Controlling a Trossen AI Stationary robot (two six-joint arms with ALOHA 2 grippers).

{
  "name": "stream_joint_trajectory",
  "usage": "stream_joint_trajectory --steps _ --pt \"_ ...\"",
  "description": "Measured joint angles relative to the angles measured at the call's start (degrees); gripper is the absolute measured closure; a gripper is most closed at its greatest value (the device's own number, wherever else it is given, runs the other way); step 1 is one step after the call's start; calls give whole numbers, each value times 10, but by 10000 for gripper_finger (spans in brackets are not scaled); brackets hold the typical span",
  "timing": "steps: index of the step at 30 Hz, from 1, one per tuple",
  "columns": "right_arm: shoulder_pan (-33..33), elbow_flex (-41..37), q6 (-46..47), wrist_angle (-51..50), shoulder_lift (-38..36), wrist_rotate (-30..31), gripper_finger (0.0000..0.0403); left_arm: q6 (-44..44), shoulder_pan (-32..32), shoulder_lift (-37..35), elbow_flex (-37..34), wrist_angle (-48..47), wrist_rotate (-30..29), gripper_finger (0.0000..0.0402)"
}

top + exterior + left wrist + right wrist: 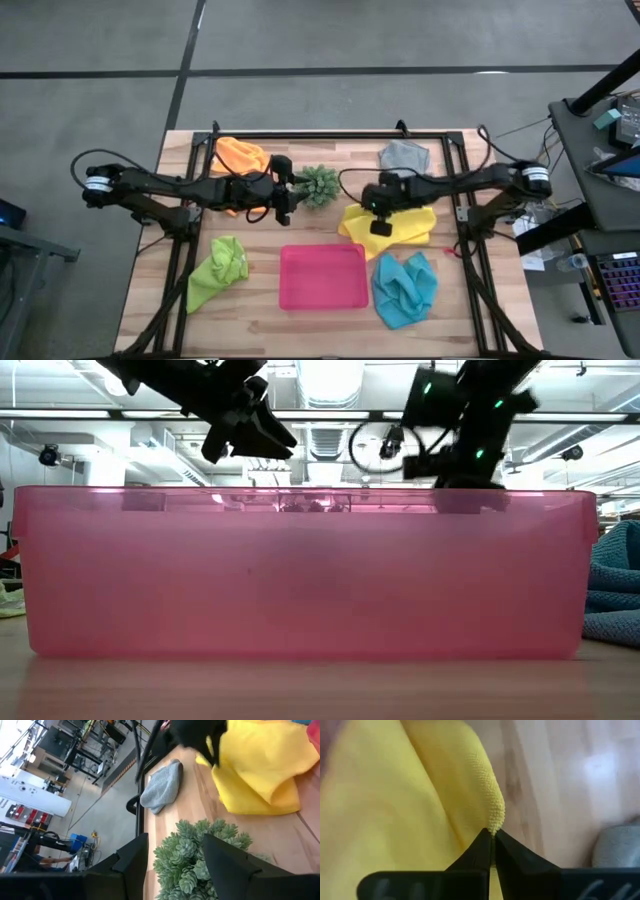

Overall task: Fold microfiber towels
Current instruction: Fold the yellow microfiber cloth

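The yellow towel (400, 226) lies crumpled on the wood table, right of centre. My right gripper (380, 222) is over its left part, shut on it (492, 836). My left gripper (286, 200) hangs open and empty above the table beside the small spiky green plant (318, 185); the plant shows beyond its fingers in the left wrist view (197, 855). The orange towel (243, 157) lies at the far left, the grey towel (404, 155) at the far right, the lime green towel (218, 270) at the near left and the light blue towel (405, 290) at the near right. My right gripper pinches a raised fold of the yellow towel (495, 817) between its two fingertips. The fingers come from above. The cloth drops away from the tips in slack folds, and the rest of the towel (410, 232) lies on the table.
The pink tray (322, 277) stands at the near middle and fills the low view (300, 570). The plant stands between the two grippers. A black frame (330, 133) runs along the table's edges. Desks and cables stand beyond the table's right edge.
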Motion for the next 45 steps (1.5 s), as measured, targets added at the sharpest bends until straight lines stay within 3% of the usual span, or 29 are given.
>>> stream_joint_trajectory --steps 5,7,15,24,29,33,37,39,45 --pt "122 -10 71 1 5 123 394 0 0 0 0 3 -1 228" --pt "164 -9 109 5 4 142 394 0 0 0 0 4 -1 228" --pt "232 -13 296 8 5 29 385 -1 0 0 0 16 -2 228" --pt "229 -5 347 8 -3 -66 311 -14 0 0 0 21 -2 228" --pt "217 6 338 -44 -41 -21 276 -16 0 0 0 29 -2 228" --pt "192 -1 299 -32 -69 44 259 -16 0 0 0 29 -2 228" --pt "146 -15 258 4 -72 54 247 -16 0 0 0 29 -2 228" --pt "120 -29 225 54 -68 22 243 -16 0 0 0 29 -2 228" --pt "37 -97 131 209 -60 -159 236 -16 0 0 0 29 -2 228"
